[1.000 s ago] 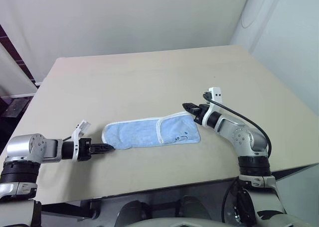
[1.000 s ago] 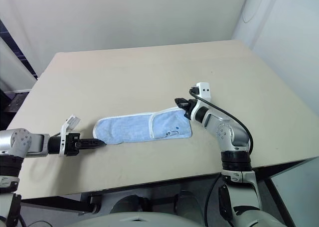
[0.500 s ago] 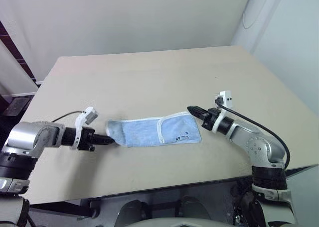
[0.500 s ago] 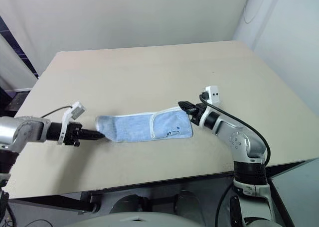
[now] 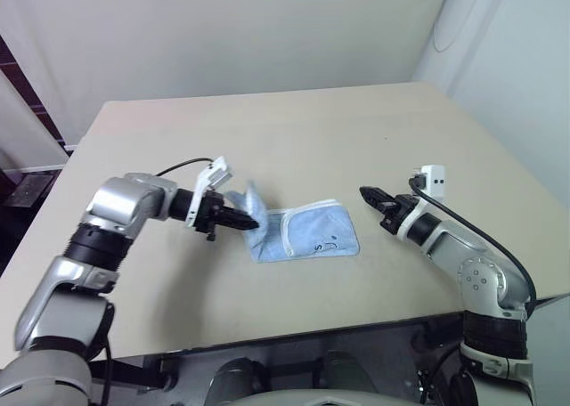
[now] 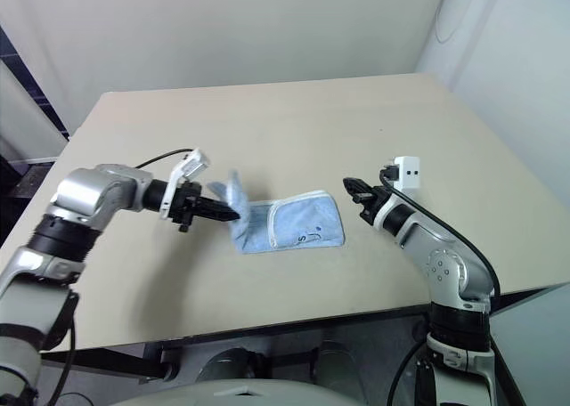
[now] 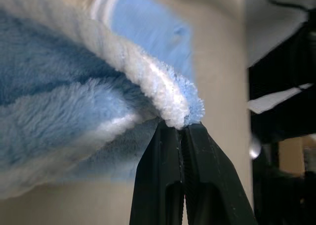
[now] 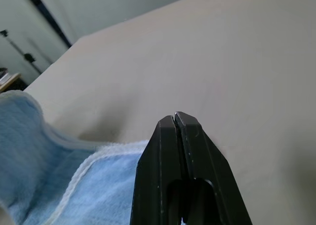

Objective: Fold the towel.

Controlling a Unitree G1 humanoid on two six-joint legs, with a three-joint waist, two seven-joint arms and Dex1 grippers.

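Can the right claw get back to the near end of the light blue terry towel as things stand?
Probably yes: the right claw, shut and empty, hovers beside the light blue terry towel, with bare beige table between them.

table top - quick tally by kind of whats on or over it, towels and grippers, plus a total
towel: 1, light blue, one end lifted and pinched by the left gripper
grippers: 2, the left gripper shut on the towel, the right gripper shut, holding nothing and clear of the towel
total: 3

Even, soft daylight, no glare on the tabletop [image 5: 294, 130]. Faint shadows under the towel [image 5: 303, 239]. Left wrist view blurry up close, background dark.
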